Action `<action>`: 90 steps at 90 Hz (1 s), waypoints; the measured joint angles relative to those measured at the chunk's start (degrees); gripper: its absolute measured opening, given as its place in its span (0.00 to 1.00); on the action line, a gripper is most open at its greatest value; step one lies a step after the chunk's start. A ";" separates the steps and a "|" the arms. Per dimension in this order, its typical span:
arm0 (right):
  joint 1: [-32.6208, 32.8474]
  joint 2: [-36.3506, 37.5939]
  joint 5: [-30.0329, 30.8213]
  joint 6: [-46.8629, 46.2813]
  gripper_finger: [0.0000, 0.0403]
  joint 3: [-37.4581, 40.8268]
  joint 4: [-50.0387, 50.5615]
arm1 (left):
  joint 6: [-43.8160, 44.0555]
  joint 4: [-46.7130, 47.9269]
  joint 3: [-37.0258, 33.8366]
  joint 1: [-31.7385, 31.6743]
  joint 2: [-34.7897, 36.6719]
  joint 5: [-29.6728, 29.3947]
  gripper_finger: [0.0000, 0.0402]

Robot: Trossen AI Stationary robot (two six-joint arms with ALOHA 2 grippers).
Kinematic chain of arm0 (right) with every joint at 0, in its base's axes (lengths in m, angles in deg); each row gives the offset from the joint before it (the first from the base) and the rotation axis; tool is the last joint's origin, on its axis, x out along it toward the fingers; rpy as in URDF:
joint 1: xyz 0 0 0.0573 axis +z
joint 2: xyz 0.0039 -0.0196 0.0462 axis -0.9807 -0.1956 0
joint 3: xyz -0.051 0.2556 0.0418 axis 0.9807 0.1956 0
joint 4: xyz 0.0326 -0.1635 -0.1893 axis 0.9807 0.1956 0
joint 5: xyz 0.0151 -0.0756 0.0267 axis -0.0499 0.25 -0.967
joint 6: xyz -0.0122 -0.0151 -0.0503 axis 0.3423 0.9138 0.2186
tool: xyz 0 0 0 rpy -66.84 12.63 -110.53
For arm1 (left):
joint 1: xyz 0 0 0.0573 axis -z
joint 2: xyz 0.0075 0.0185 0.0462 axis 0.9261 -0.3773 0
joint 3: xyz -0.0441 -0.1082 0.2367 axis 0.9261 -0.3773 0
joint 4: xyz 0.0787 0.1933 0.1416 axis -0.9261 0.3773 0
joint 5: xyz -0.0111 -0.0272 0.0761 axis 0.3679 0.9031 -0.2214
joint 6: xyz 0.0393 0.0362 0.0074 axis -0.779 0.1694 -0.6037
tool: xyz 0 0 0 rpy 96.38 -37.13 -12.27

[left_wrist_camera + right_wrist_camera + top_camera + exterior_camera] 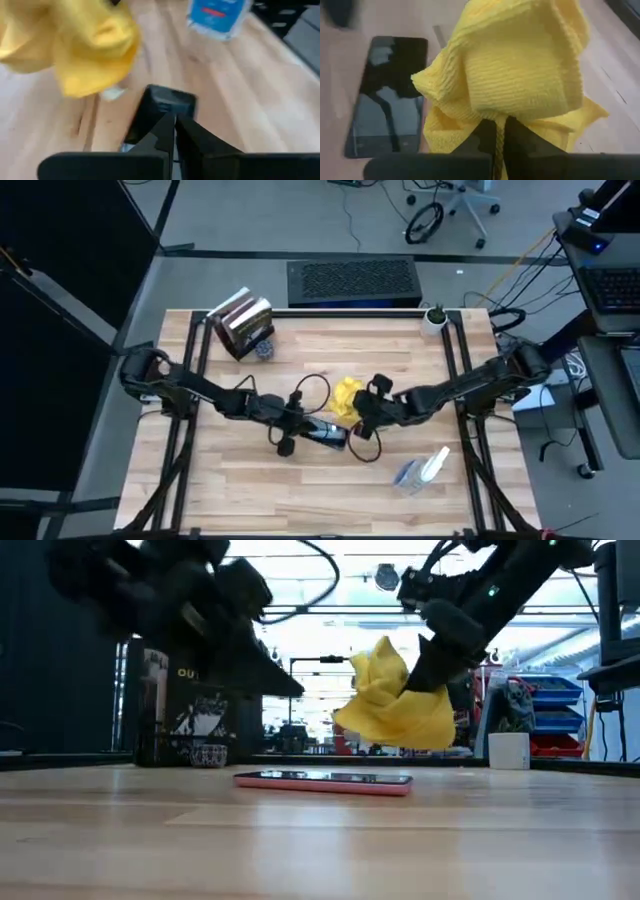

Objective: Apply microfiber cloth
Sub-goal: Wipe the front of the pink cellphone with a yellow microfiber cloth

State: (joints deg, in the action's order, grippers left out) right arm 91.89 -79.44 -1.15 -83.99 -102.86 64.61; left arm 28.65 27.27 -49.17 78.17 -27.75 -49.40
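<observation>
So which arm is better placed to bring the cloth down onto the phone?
The right. Its claw is shut on the microfiber cloth, which hangs above the phone. The left claw is shut, holds nothing and hovers by the phone.

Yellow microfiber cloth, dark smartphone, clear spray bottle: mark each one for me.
Yellow microfiber cloth (395,705), low view, middle of the hanging folds.
Dark smartphone (387,95), right wrist view, centre of its glass screen.
Clear spray bottle (420,470), high view, its body lying on the table.
</observation>
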 joint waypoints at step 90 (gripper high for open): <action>6.19 -8.60 -12.27 -15.99 0.00 1.64 -9.05 | 2.15 1.52 0.05 -7.10 -11.79 -8.21 0.01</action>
State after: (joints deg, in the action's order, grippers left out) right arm 98.08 -88.04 -13.42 -99.98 -101.22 55.55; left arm 30.80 28.79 -49.12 71.06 -39.54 -57.61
